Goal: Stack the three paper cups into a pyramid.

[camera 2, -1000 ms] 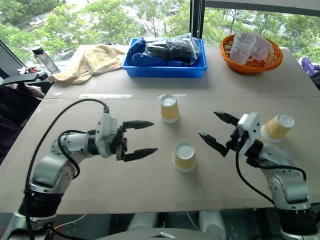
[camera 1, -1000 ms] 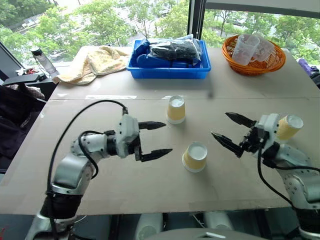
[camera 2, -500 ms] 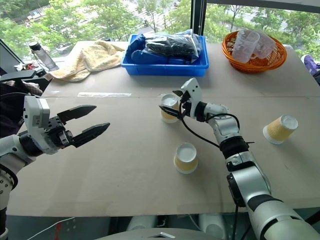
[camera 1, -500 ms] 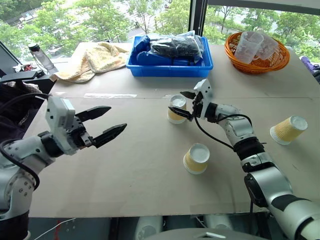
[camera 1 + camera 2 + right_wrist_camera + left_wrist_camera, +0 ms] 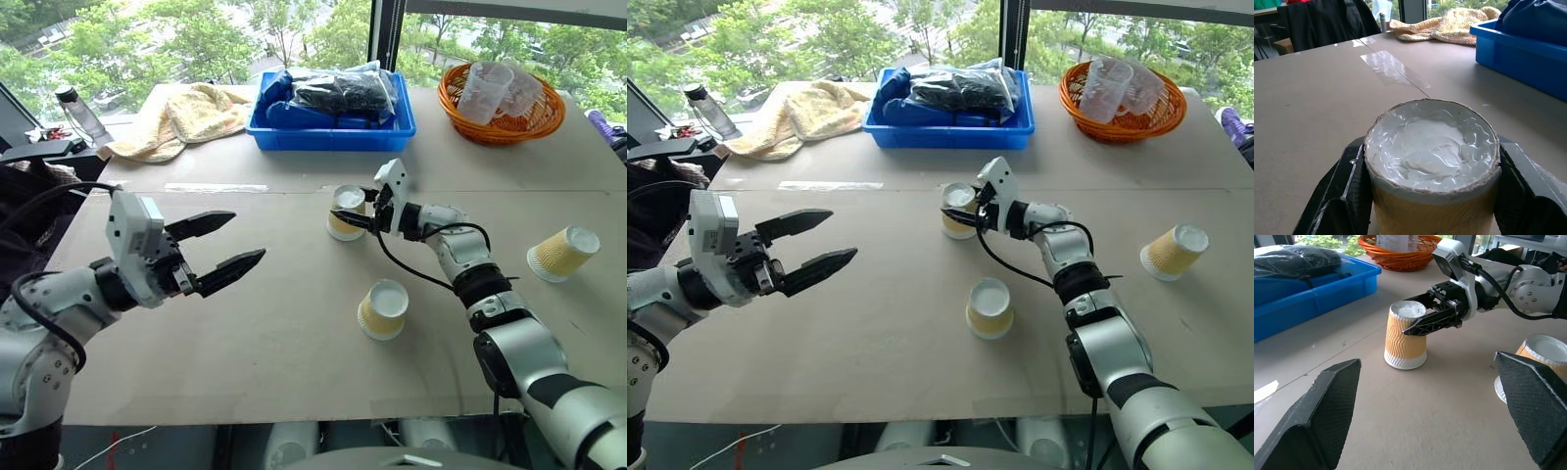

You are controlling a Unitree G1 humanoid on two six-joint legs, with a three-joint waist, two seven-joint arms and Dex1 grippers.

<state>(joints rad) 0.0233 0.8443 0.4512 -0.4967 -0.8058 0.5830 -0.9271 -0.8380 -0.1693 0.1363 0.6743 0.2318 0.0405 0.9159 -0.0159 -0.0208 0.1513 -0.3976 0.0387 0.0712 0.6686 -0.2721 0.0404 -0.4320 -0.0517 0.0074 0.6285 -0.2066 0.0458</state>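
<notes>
Head view: right gripper [image 5: 355,217] is pinching the far cup [image 5: 343,211] near its upturned base, one finger on each side; the cup is standing upside down mid-desk [image 5: 245,362], in front of the blue bin [image 5: 333,137]. Near cup [image 5: 383,309] is standing upside down closer to the robot, apart from the far one. Third cup [image 5: 561,255] is standing upside down at the desk's right edge, well apart. Left gripper [image 5: 227,245] is hanging spread and empty over the left of the desk.

Left wrist view: right gripper is clamping the far cup [image 5: 1405,335] just under its top; near cup [image 5: 1537,357] is sitting off to the side.

Right wrist view: both fingers [image 5: 1337,191] are pressing the cup's wall.

Step looks like grasping the first cup for the base row. Next move likely calls for lifting or sliding it just beside the near cup, keeping it upright, without crushing the paper wall.
</notes>
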